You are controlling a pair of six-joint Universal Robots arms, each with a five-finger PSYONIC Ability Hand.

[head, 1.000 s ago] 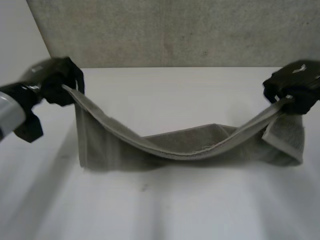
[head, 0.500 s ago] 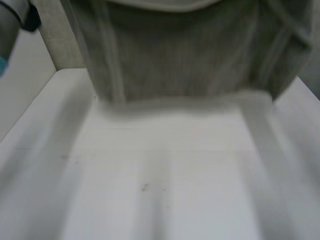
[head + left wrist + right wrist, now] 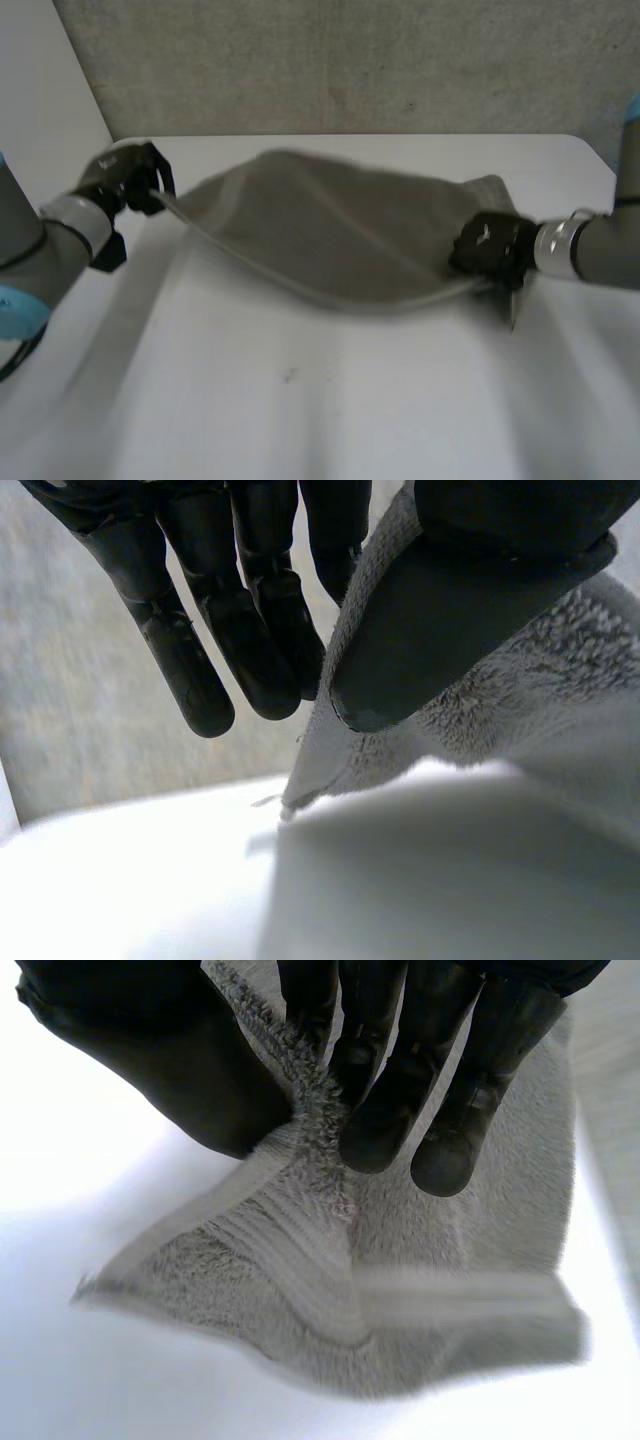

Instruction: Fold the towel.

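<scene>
A grey towel (image 3: 330,225) billows low over the white table (image 3: 300,400), stretched between my two hands. My left hand (image 3: 125,180) pinches its left end; in the left wrist view the thumb (image 3: 440,610) presses the towel's edge (image 3: 500,710) against the fingers (image 3: 200,630). My right hand (image 3: 490,250) grips the right end near the table; in the right wrist view its fingers (image 3: 390,1070) and thumb (image 3: 170,1060) clamp the fluffy hem (image 3: 310,1110), and the towel corner (image 3: 330,1300) hangs below them onto the table.
A grey textured wall (image 3: 350,60) stands behind the table's far edge. The white tabletop extends bare in front of the towel towards me. Both grey arms (image 3: 50,240) reach in from the sides.
The towel was swung up high in front of the camera, then came back down. Both hands have moved forward and lower, the right one inward, still holding the towel's ends.
</scene>
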